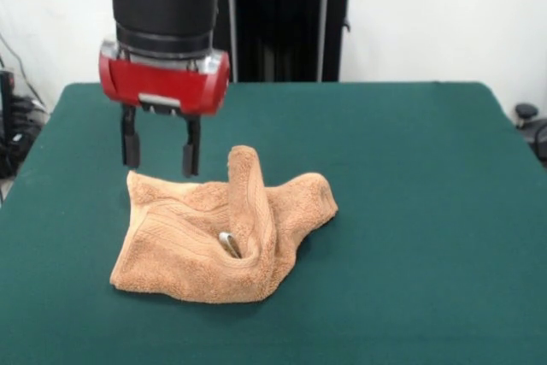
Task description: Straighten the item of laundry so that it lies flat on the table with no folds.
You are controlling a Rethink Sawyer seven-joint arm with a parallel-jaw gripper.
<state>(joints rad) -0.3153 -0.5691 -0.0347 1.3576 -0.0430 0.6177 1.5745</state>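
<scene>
A tan terry-cloth towel (205, 241) lies crumpled on the dark green table (410, 211), left of centre. A raised fold (248, 194) stands up through its middle, and the end of a small shiny object shows in the crease. A woven band runs near its left hem. My gripper (160, 156) hangs from the red and black arm well above the table. Its two black fingers (130, 144) are spread apart and hold nothing. The tips sit well clear of the towel.
The robot's black pedestal (282, 23) stands behind the table's far edge. Cables and dark gear (17, 126) lie off the table at the left, and a small dark object (528, 117) sits off its right edge.
</scene>
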